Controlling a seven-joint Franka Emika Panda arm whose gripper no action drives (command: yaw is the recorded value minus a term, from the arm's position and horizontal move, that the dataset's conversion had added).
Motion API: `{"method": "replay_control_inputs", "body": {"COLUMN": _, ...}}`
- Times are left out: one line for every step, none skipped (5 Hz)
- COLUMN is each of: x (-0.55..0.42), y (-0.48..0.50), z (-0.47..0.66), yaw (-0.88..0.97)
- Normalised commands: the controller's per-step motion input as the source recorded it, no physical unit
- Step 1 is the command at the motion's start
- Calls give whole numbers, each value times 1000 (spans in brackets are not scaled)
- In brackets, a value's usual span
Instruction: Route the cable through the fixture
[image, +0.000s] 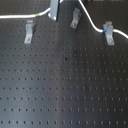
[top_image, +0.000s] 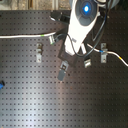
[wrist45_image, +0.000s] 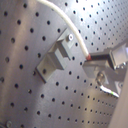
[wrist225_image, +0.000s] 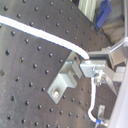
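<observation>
One gripper (wrist225_image: 88, 64) pinching the cable (wrist225_image: 40, 34), middle clip (wrist225_image: 65, 79) at its 7 o'clock, on perforated board (wrist225_image: 25, 75)

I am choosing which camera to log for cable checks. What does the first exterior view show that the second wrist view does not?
Only the first exterior view shows all three clips in a row, including the left clip. Only the second wrist view shows the gripper shut on the cable beside a clip, close up. Both show the white cable over the perforated board.
</observation>
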Motion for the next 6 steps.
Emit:
{"method": "replay_control_inputs", "body": {"x": -144, "y": -126, "z": 310, "yaw": -525}}
{"method": "replay_control_inputs", "body": {"x": -7, "y": -25, "z": 1, "yaw": 0}}
{"method": "replay_control_inputs", "body": {"x": 67, "y": 248, "z": 120, "yaw": 0}}
{"method": "replay_control_inputs", "body": {"x": -29, "y": 369, "z": 425, "yaw": 0}}
{"method": "replay_control_inputs", "body": {"x": -22, "y": 279, "z": 380, "yaw": 0}}
{"method": "replay_control_inputs", "body": {"x": -110, "y": 107, "z": 331, "yaw": -71}}
